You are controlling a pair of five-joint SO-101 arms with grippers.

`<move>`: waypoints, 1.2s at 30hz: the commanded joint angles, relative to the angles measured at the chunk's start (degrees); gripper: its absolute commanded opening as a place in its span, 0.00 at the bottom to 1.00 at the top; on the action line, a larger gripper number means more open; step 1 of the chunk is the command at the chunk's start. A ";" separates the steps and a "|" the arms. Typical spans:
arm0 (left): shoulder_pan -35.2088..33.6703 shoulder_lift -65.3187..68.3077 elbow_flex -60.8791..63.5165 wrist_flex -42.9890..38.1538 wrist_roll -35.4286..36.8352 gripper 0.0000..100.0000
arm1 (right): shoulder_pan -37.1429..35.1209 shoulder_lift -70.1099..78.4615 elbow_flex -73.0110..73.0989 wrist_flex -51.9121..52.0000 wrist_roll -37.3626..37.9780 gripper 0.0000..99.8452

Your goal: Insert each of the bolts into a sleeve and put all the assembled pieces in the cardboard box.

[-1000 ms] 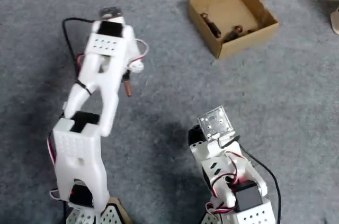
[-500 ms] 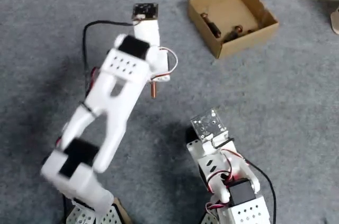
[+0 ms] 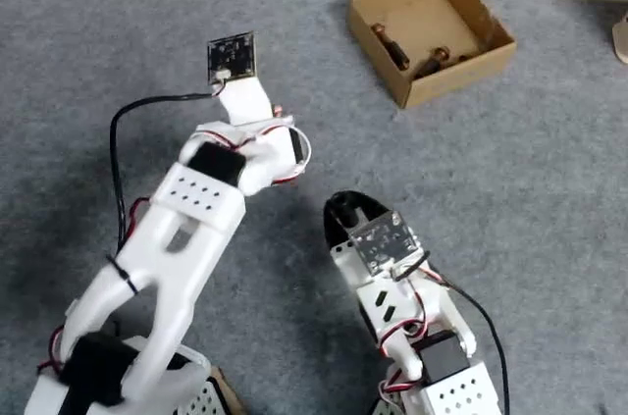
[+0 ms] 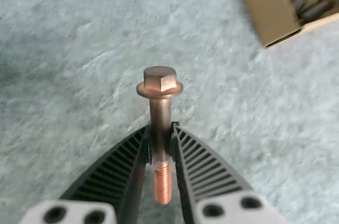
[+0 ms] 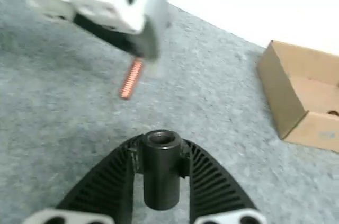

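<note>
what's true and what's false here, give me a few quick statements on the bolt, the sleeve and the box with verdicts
1. The left tool grips a bolt by its shank. True.
2. The right tool is empty. False: it holds a black sleeve.
3. The bolt sits inside the sleeve. False: the two are apart, each in its own tool.
4. The cardboard box has dark pieces in it. True.

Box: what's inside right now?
The box holds dark sleeved bolts: a single piece lying apart and a cluster near the front wall. The rest of its floor is bare. The cluster's pieces overlap, so their count is unclear.
</note>
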 commanded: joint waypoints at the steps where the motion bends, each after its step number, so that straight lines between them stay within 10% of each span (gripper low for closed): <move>1: 1.80 -4.62 0.84 -5.10 0.62 0.00 | -2.42 0.48 8.84 -1.19 0.35 0.01; 22: 11.91 -28.97 19.82 -7.91 7.47 0.00 | -2.24 0.13 8.84 0.75 0.62 0.01; 36: 12.26 -29.49 33.45 -35.60 7.47 0.00 | 0.22 -0.04 8.84 1.45 0.70 0.01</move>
